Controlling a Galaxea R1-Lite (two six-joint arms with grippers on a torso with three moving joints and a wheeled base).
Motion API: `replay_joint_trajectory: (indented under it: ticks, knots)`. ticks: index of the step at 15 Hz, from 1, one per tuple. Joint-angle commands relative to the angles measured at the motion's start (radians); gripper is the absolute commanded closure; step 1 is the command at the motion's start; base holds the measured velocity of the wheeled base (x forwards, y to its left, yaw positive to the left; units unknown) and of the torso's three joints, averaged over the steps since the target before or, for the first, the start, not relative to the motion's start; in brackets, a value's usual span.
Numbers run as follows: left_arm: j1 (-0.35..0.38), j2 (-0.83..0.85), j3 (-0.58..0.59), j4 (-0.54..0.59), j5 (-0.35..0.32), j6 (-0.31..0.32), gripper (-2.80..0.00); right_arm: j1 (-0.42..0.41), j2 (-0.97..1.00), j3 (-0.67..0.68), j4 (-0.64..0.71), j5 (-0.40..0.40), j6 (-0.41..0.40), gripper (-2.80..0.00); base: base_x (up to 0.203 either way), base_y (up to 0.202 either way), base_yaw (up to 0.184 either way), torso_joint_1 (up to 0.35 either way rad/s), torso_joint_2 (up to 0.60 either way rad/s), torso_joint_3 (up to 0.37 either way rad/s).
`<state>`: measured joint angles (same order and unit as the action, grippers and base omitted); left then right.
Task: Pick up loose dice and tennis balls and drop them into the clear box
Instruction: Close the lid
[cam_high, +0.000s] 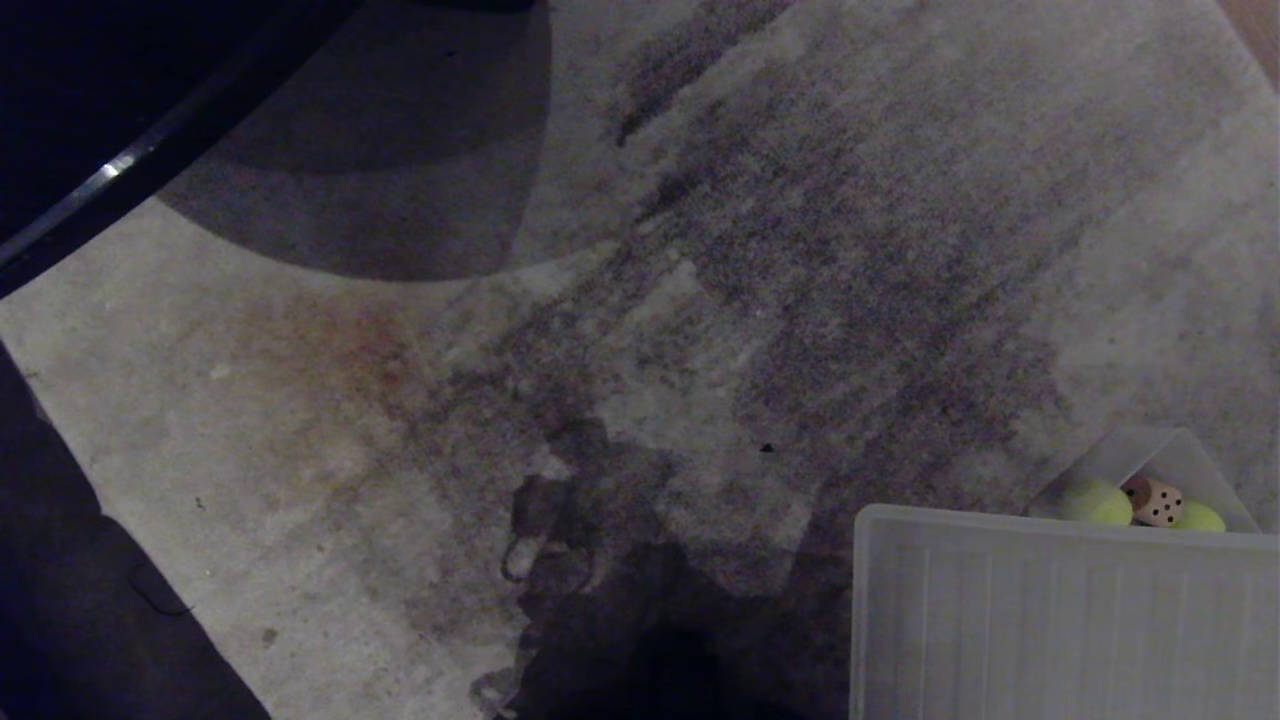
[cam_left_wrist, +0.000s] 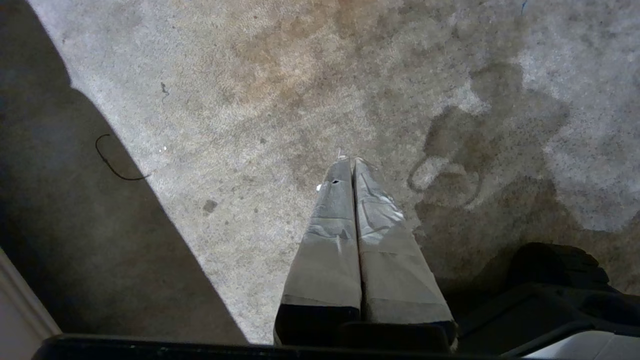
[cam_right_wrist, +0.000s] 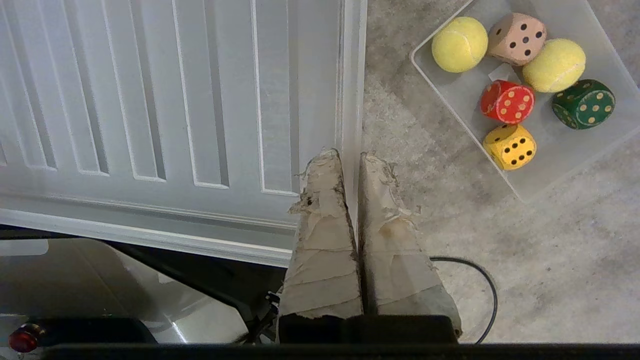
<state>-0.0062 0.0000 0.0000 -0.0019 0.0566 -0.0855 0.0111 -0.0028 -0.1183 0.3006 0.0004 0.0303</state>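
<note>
The clear box (cam_right_wrist: 565, 155) sits on the carpet and holds two tennis balls (cam_right_wrist: 459, 44) (cam_right_wrist: 554, 65) and several dice: beige (cam_right_wrist: 516, 38), red (cam_right_wrist: 507, 101), dark green (cam_right_wrist: 583, 104), yellow (cam_right_wrist: 510, 146). In the head view only a corner of the box (cam_high: 1150, 455) shows at the lower right, with both balls (cam_high: 1097, 502) and the beige die (cam_high: 1155, 501) in it. My right gripper (cam_right_wrist: 350, 156) is shut and empty, hanging over the ribbed panel's edge, apart from the box. My left gripper (cam_left_wrist: 351, 161) is shut and empty above bare carpet. Neither arm shows in the head view.
A flat ribbed white panel (cam_high: 1050, 620) covers the near side of the box in the head view. A black cable (cam_right_wrist: 487, 290) loops on the carpet beside the right fingers. Dark furniture (cam_high: 100, 150) crosses the far left corner. Dark floor (cam_high: 60, 600) borders the carpet's left edge.
</note>
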Motion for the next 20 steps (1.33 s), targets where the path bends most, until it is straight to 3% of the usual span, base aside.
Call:
replay_joint_trajectory:
  ticks: [1,12,20]
  knots:
    - [0.000,0.002,0.002,-0.001,0.002,0.000,0.00,0.001,0.003,0.000,0.002,0.001,0.000,0.00,0.000,0.000,0.000,0.000,0.00,0.000]
    - [0.000,0.002,0.002,0.000,0.000,0.003,0.00,0.002,0.003,0.000,0.002,0.003,0.000,0.00,0.000,0.000,0.000,0.000,0.00,0.000]
    - [0.000,0.002,0.002,-0.001,0.001,0.001,0.00,0.001,0.003,0.000,0.002,0.001,0.000,0.00,-0.002,-0.008,0.145,0.002,0.00,0.002]
